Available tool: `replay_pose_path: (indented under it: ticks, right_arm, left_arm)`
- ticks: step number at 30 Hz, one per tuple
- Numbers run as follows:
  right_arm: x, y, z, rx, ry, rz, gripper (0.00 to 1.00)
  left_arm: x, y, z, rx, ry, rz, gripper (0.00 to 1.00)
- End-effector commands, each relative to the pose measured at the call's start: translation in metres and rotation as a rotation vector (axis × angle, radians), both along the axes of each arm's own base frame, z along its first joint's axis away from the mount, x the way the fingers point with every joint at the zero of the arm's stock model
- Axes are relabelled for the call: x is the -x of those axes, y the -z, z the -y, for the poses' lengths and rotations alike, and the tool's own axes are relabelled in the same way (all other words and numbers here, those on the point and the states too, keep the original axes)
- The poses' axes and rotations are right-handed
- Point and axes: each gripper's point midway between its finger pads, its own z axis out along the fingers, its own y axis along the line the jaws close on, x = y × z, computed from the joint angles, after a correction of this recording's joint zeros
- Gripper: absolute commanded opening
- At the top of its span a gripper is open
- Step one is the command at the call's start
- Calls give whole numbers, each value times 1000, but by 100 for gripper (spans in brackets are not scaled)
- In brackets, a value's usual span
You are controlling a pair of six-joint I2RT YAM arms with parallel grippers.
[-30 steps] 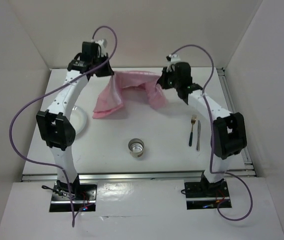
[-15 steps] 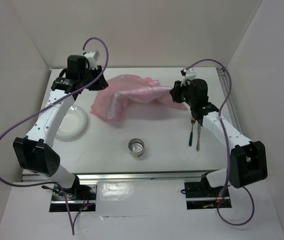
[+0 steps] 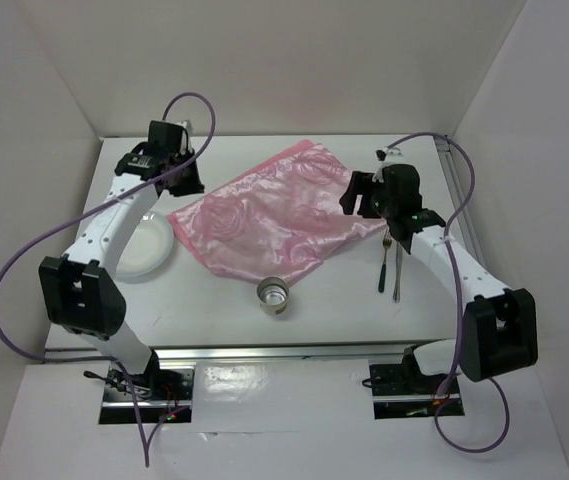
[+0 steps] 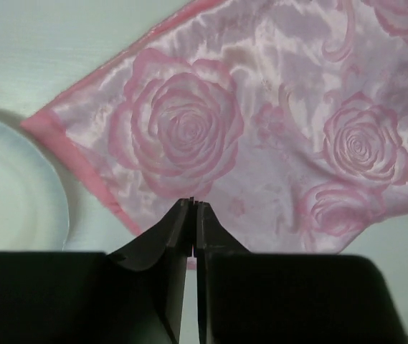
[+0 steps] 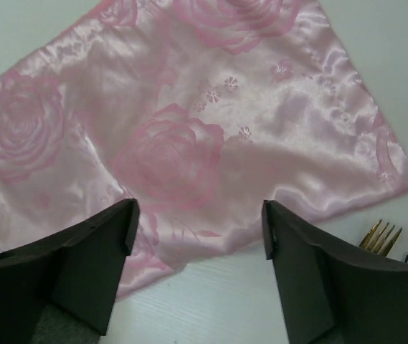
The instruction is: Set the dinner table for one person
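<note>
The dinner table (image 3: 214,322) is a white tabletop with a shiny pink rose-patterned cloth (image 3: 274,225) spread flat across its middle. My left gripper (image 3: 186,178) hovers over the cloth's left corner. In the left wrist view its jaws (image 4: 193,202) are shut with nothing between them, above the cloth (image 4: 275,129). My right gripper (image 3: 356,196) is over the cloth's right edge. In the right wrist view it (image 5: 200,215) stands open and empty above the cloth (image 5: 189,129).
A white plate (image 3: 144,247) (image 4: 10,193) lies left of the cloth. A small metal cup (image 3: 274,295) stands at the cloth's near edge. A fork (image 3: 385,262) (image 5: 380,235) and a knife (image 3: 398,275) lie side by side at the right. Metal rails run along the near and right edges.
The cloth was lifted and bunched between both grippers; now it lies spread flat. Both grippers have let go, and the right one has opened wide.
</note>
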Motion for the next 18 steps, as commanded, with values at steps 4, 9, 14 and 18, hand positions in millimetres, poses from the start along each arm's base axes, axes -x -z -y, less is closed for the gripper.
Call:
replay_pose_path:
  ticks: [4,9,14,18]
  right_arm:
    - [34,12,43,-117,218,-107,60]
    - [30,33,64,-250,264,-222,57]
    - [-3,55,103,-320,378,-314,71]
    - [-17,74,100,-363,367,-390,58]
  left_arm:
    - [94,50,3,60,-116,-160,35]
    - [130,106,33,177,-104,-307,91]
    - [128,140,46,135,-148,-371,96]
    - [114,163,49,124,-166,-388,92]
